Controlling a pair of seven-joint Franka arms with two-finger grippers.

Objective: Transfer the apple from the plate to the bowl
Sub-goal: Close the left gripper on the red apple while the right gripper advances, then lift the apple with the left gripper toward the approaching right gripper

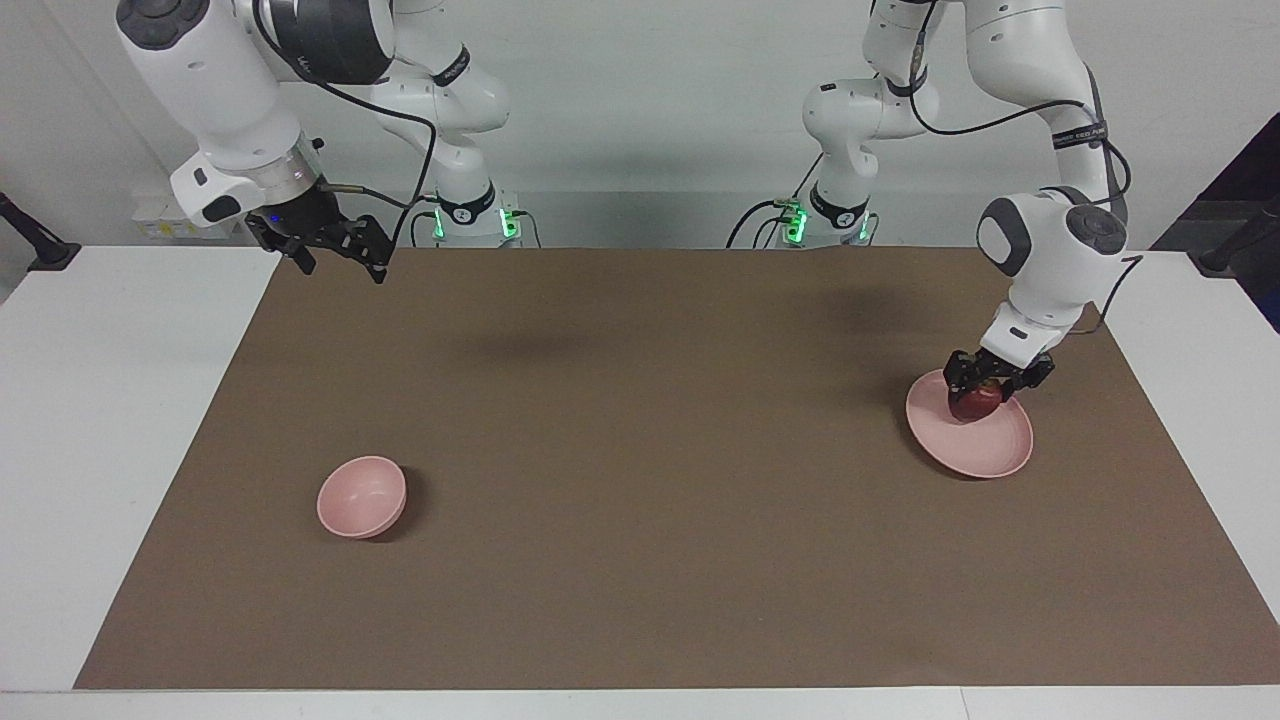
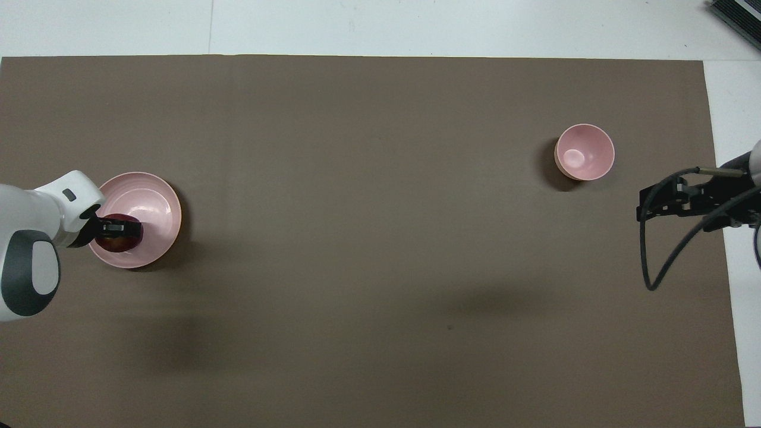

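Observation:
The dark red apple (image 1: 972,408) rests on the pale pink plate (image 1: 985,450) toward the left arm's end of the table. My left gripper (image 1: 985,393) is down on the plate with its fingers closed against the apple's sides. From above, the gripper (image 2: 119,228) covers part of the apple (image 2: 119,243) on the part of the plate (image 2: 151,205) nearest the arm. The small pink bowl (image 1: 361,496) stands empty toward the right arm's end, farther from the robots; it also shows in the overhead view (image 2: 584,151). My right gripper (image 1: 342,268) waits open and empty, raised above the mat's edge.
A brown mat (image 1: 640,450) covers most of the white table. A long stretch of bare mat lies between plate and bowl. The right gripper (image 2: 642,207) hangs with a looping black cable beside the mat's edge.

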